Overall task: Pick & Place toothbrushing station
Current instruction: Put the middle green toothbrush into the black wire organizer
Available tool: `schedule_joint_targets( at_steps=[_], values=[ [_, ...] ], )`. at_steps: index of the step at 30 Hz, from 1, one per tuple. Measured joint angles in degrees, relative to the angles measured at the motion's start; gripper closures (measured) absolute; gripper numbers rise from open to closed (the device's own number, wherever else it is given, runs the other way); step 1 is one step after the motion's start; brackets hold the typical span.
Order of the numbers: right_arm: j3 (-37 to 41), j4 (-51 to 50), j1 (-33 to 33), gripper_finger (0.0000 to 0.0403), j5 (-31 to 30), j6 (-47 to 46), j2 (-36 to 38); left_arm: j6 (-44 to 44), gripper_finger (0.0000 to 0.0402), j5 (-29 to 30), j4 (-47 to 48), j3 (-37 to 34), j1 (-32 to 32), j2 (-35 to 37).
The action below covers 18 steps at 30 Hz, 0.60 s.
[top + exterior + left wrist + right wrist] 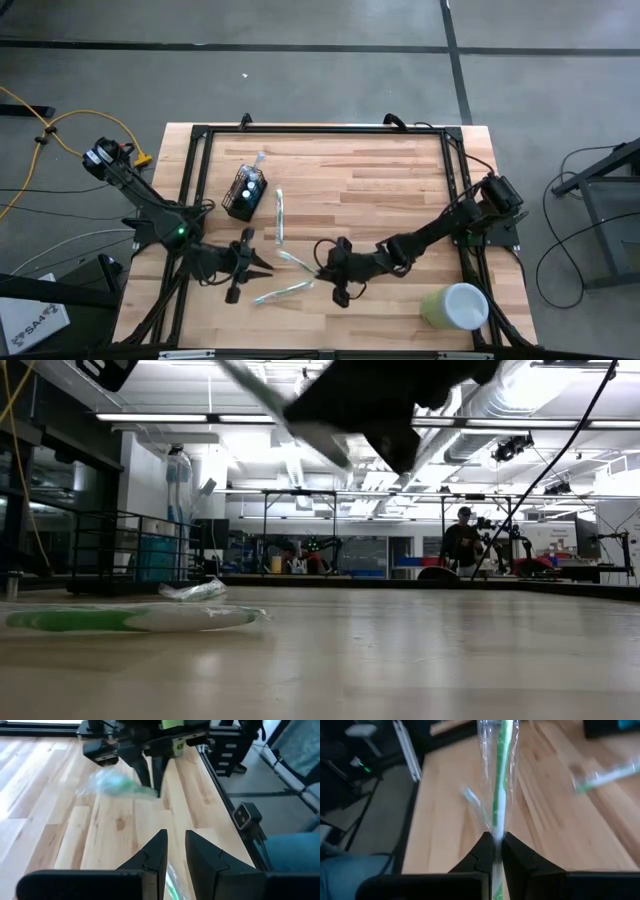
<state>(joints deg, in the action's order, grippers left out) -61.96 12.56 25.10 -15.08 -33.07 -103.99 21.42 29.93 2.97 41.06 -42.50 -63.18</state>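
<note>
From above, the black mesh holder (246, 193) stands on the table's (380, 200) far left part; the right gripper (322, 266) grasps a wrapped toothbrush (295, 262). The right wrist view shows its fingers clenched on the wrapper. The left wrist view shows the left gripper (175, 851) released, a narrow gap, empty.

This was a robotics lab or workshop in a large industrial hall. The low view showed rows of ceiling strip lights (160, 417), exposed ductwork (520, 400), metal frame rigs (300, 520) and a person (462, 540) standing at equipment far off. From above, the wooden table (380, 190) stood on a grey concrete floor (300, 60) crossed by a yellow cable (60, 125).
</note>
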Motion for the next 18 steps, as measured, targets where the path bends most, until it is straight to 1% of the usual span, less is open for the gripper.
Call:
schedule_joint_targets(
  at_steps=[4,8,11,15,18],
  values=[
    [0.0,4.4,0.0,0.0387,0.7,4.0,0.0,0.0,0.0337,0.0,-0.8,0.0,0.9,0.0],
    [0.0,7.4,0.0,0.0388,4.3,7.0,0.0,-1.6,0.0337,0.0,-2.3,0.0,1.2,0.0],
    [0.0,10.2,0.0,0.0388,7.3,8.2,0.1,-5.7,0.0337,0.0,-3.8,0.0,1.2,0.0],
    [0.0,13.2,0.0,0.0388,8.4,10.1,0.1,-10.6,0.0337,0.0,-7.2,0.0,1.2,0.0],
    [0.0,15.5,0.0,0.0388,11.0,11.0,0.1,-14.4,0.0337,0.0,-10.3,0.0,1.2,0.0]
  ],
)
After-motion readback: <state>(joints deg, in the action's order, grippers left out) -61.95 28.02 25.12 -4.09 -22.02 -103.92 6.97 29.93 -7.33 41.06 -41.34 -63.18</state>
